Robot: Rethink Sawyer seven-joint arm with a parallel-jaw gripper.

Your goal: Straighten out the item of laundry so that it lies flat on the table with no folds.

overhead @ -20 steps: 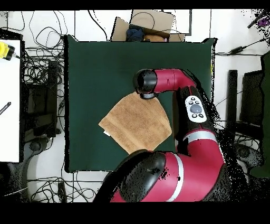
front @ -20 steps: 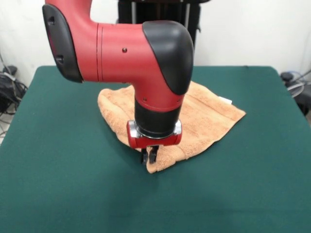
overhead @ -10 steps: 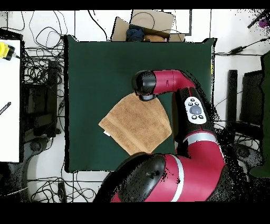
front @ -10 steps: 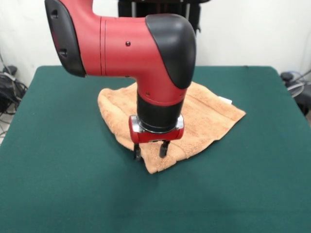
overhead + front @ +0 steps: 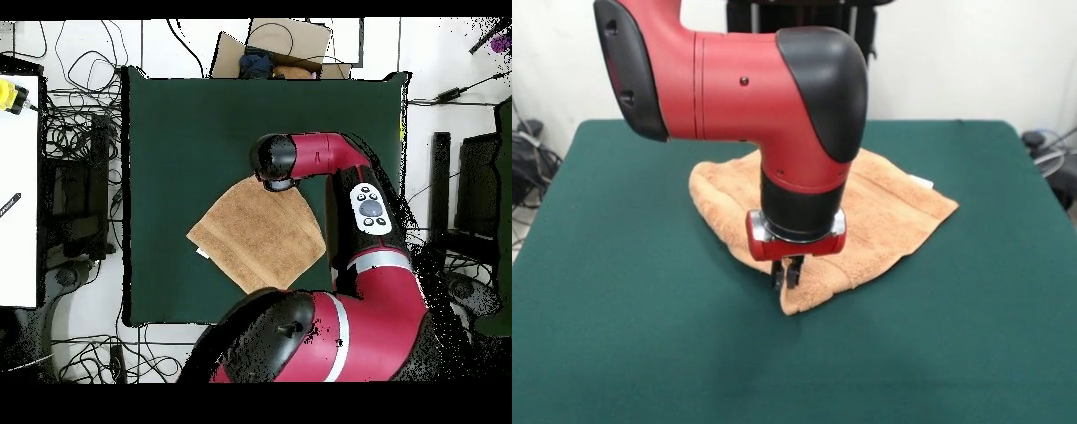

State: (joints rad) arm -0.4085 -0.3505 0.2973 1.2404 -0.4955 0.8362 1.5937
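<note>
The item of laundry (image 5: 883, 216), a light orange-tan towel, lies doubled over near the middle of the green table (image 5: 636, 353), with a thick folded edge along its near side and a white tag (image 5: 921, 182) at its right corner. My gripper (image 5: 786, 276) points straight down at the towel's near corner, its fingers pinched together on the folded edge there. In the overhead view the towel (image 5: 258, 238) shows as a tilted square on the table (image 5: 190, 120), and the arm's wrist (image 5: 275, 160) covers its upper corner and hides the gripper.
A cardboard box (image 5: 275, 48) sits beyond the table's top edge in the overhead view. Tangled cables (image 5: 75, 130) and a white desk (image 5: 18, 190) lie to the left. A black stand (image 5: 794, 22) rises behind the table in the front view.
Half a second ago the fingers stood spread apart over the towel's near corner. They have now closed together on it. The arm has barely shifted.
</note>
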